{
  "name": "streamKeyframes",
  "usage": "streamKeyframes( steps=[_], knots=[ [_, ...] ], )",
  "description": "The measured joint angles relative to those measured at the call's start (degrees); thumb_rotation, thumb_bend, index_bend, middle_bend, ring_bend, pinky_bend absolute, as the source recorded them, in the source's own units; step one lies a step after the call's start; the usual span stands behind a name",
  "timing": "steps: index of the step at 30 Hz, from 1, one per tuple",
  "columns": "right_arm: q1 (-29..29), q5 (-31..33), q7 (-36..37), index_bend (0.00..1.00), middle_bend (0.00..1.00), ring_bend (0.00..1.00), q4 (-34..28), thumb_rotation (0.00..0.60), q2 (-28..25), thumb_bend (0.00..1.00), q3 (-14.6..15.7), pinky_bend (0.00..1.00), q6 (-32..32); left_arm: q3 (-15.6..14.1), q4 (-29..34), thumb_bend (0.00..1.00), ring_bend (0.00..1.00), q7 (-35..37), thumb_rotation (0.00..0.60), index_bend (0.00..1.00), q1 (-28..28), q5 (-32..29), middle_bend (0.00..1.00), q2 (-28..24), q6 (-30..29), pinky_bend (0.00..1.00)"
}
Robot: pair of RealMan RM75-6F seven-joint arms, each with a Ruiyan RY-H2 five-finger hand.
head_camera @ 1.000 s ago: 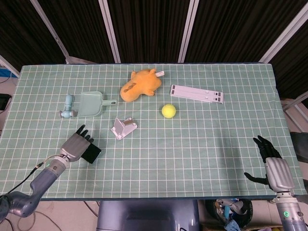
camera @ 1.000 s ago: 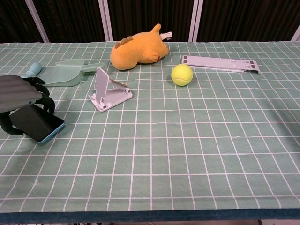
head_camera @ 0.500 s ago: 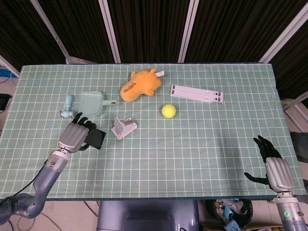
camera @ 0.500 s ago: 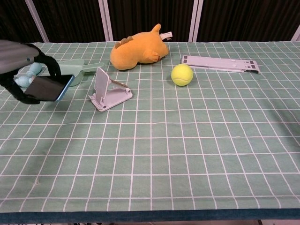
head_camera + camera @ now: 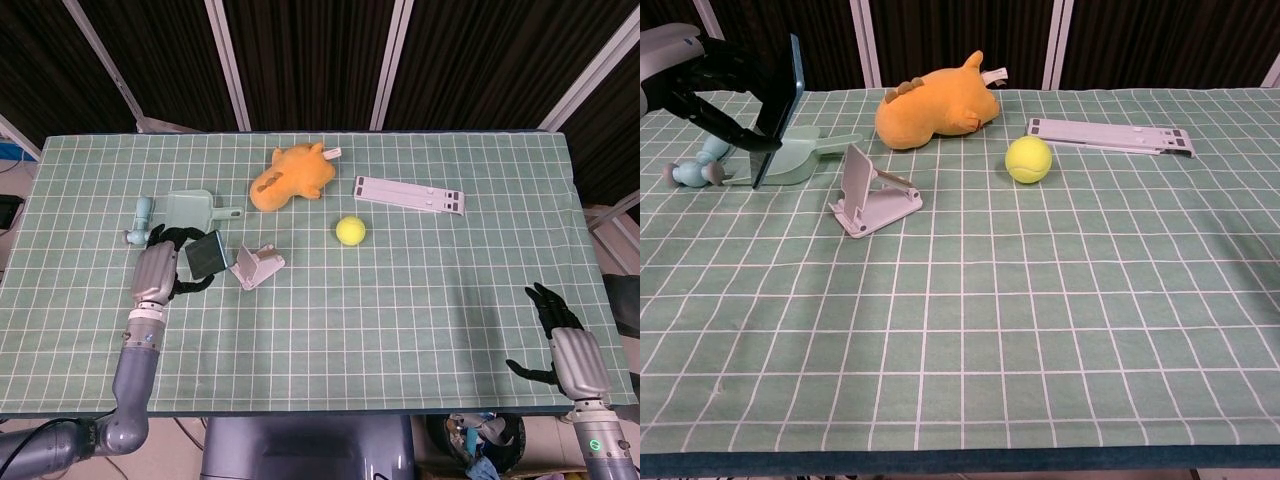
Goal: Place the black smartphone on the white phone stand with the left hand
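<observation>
Head view: my left hand (image 5: 157, 272) grips the black smartphone (image 5: 208, 253), a flat dark slab held clear of the checked green cloth (image 5: 420, 300), just left of the white phone stand (image 5: 257, 265); stand is angular folded plastic; open cloth in front of it; right hand (image 5: 563, 345) well right of the stand at the near table edge, fingers spread, holding nothing.

Chest view: smartphone (image 5: 780, 110) near upright, blue rim showing, left of the stand (image 5: 872, 192) and above the teal dustpan (image 5: 790, 155); plush toy (image 5: 936, 104) and fuzzy yellow ball (image 5: 1028, 159) behind and right of the stand.
</observation>
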State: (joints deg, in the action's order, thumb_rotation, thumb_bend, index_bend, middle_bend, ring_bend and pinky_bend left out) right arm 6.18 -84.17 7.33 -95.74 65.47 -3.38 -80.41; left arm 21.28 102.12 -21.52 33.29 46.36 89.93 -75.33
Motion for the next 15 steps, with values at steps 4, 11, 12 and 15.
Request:
streamKeyframes(
  steps=[4,11,12,15],
  knots=[
    [0.0,0.3,0.3,0.00,0.00,0.00,-0.3,0.600,-0.1,0.16,0.0,0.19,0.2,3.5,1.2,0.38,0.15,0.8,0.600,0.51,0.5,-5.8,0.55,3.8,-2.3,0.03],
    [0.1,0.4,0.6,0.00,0.00,0.00,-0.5,0.600,-0.3,0.16,0.0,0.19,0.5,7.1,0.2,0.38,0.15,2.3,0.600,0.51,1.9,-10.9,0.55,9.2,-4.9,0.03],
    [0.0,0.4,0.6,0.00,0.00,0.00,-0.5,0.600,-0.3,0.16,0.0,0.19,0.5,7.6,-0.1,0.38,0.15,2.5,0.600,0.51,2.2,-11.6,0.55,9.9,-5.2,0.03],
    [0.0,0.5,0.8,0.00,0.00,0.00,-0.6,0.600,-0.3,0.16,0.0,0.19,0.6,8.6,-1.1,0.38,0.14,3.0,0.600,0.50,2.8,-12.8,0.55,11.6,-5.8,0.03]
  ],
)
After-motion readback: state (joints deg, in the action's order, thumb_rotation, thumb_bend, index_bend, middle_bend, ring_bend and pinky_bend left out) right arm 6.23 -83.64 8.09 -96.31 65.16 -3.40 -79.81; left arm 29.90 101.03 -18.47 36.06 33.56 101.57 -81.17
